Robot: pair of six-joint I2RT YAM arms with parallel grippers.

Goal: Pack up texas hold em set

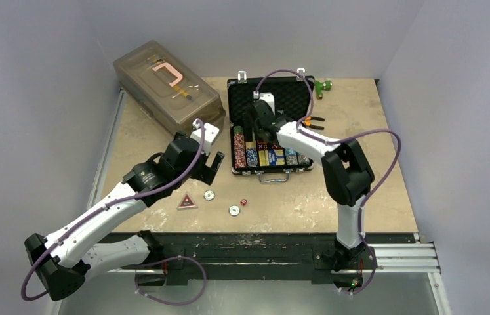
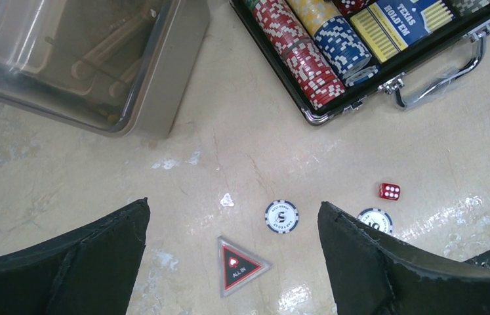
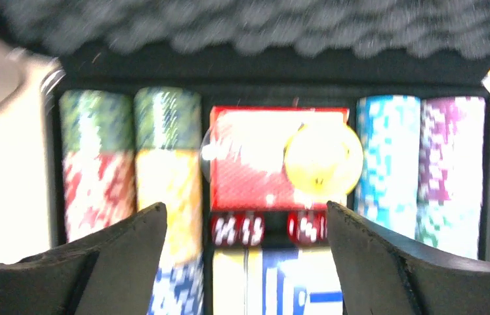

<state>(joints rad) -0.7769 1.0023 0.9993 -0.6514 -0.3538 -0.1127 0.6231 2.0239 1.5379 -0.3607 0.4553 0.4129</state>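
- Briefcase (image 1: pixel 241 105) lies open and flat, lid folded away from its handle (image 2: pixel 445 72)
- Tray half holds chip rows (image 2: pixel 307 59) lying on their sides in red, yellow, blue, green, turquoise and purple, with a blue-and-yellow card deck (image 2: pixel 403 20) in the middle slot on the handle side
- Right gripper (image 3: pixel 245 205) hangs over the middle of the briefcase tray, fingers spread, nothing between them
- Right wrist view is blurred: below it a red card deck (image 3: pixel 255 157) with what looks like a yellow disc (image 3: pixel 324 157) lying on it, and two dice (image 3: pixel 237 230) just on the handle side of that deck
- Left gripper (image 2: pixel 233 205) hovers off the briefcase's left handle-side corner, fingers wide apart, holding nothing
- On the table (image 1: pixel 360 190) outside the briefcase, off its handle side: triangular marker (image 2: pixel 241 266), white chip (image 2: pixel 281 216), second white chip (image 2: pixel 374 220), red die (image 2: pixel 389 191), none of them touching
- Plastic box (image 1: pixel 163 85) sits left of the briefcase; pliers (image 1: pixel 314 121) lie at its right edge
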